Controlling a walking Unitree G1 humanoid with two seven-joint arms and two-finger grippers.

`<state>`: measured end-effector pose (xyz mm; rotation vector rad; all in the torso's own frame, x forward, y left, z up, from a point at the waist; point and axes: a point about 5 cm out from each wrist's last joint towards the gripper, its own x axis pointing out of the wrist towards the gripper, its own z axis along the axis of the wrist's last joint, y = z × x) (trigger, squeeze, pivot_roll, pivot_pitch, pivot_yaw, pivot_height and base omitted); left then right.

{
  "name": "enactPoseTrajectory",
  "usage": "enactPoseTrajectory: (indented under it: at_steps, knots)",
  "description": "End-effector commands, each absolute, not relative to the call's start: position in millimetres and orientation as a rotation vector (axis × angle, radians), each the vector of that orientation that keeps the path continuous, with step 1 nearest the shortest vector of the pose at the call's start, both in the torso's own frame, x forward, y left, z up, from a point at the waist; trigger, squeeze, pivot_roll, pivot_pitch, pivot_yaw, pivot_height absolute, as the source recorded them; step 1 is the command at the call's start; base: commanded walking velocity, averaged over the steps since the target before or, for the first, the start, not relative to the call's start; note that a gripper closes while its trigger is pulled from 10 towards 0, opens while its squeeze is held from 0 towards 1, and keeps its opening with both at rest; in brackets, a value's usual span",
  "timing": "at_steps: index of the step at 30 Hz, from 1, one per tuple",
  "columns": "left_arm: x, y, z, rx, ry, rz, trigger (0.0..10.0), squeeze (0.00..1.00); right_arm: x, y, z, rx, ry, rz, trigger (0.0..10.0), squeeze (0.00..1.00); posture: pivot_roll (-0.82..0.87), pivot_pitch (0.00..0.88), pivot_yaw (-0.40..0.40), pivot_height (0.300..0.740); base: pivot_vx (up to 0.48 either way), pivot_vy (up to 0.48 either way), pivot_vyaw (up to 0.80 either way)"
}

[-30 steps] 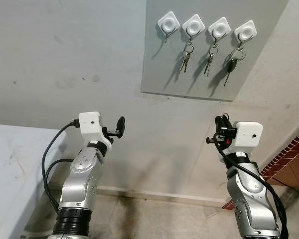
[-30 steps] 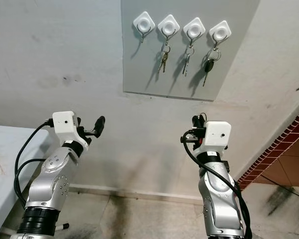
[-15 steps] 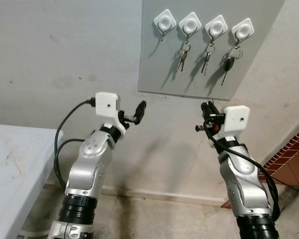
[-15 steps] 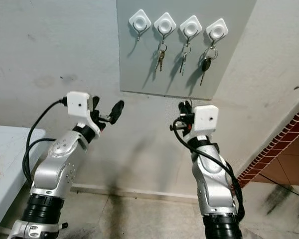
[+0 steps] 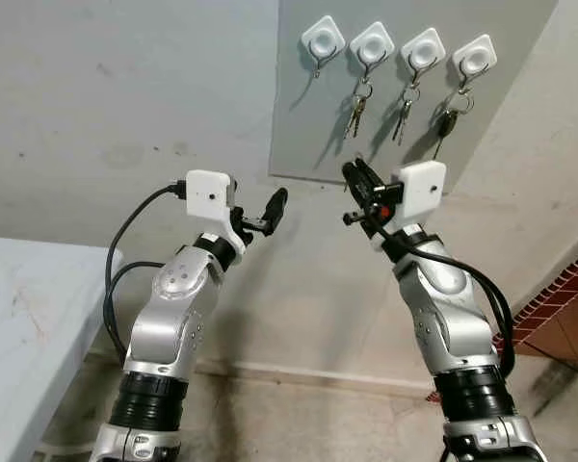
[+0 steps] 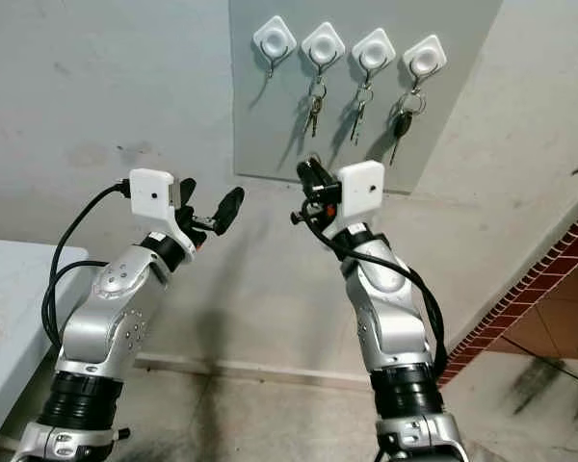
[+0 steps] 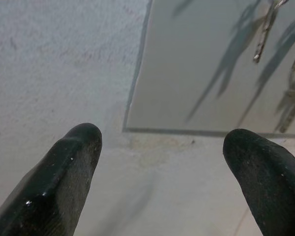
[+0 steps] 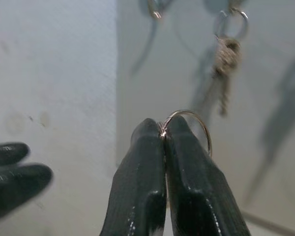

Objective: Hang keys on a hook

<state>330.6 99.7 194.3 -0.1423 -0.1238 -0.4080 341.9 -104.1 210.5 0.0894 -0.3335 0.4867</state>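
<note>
I have the right gripper [image 8: 163, 129] pinched tight on a key ring [image 8: 189, 125], the loop standing proud above the fingertips, and the arm raised toward the grey wall panel [image 5: 318, 125]. Four white hooks run along the panel's top; the empty hook [image 5: 325, 42] sits at about eleven o'clock from my gripper in the head view, while the other three already carry key bunches [image 5: 357, 108]. The left gripper [image 5: 270, 210] hangs spread open just below the panel's lower corner, holding nothing. To do this well, I judge I should lift up and leftward, keep the ring's open loop facing the wall, bring it above the hook's tip, then lower before letting go. The risk is clipping the neighbouring bunch.
</note>
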Motion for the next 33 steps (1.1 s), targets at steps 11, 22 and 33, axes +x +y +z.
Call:
enactPoseTrajectory:
  at_steps: [11,22,33]
  knots:
    - [332,87,216,-0.114,-0.185,-0.464,10.0,0.00,357,-92,240,0.168,-0.415,0.535,10.0,0.00,0.05,0.059,-0.067,0.740,0.000,0.000,0.00]
    - [336,84,225,-0.112,-0.205,-0.483,10.0,0.00,362,-86,251,0.264,-0.446,0.576,10.0,0.00,0.05,0.066,-0.067,0.740,0.000,0.000,0.00]
    - [337,81,230,-0.113,-0.214,-0.499,10.0,0.00,368,-80,262,0.270,-0.466,0.605,10.0,0.00,0.05,0.067,-0.065,0.740,0.000,0.000,0.00]
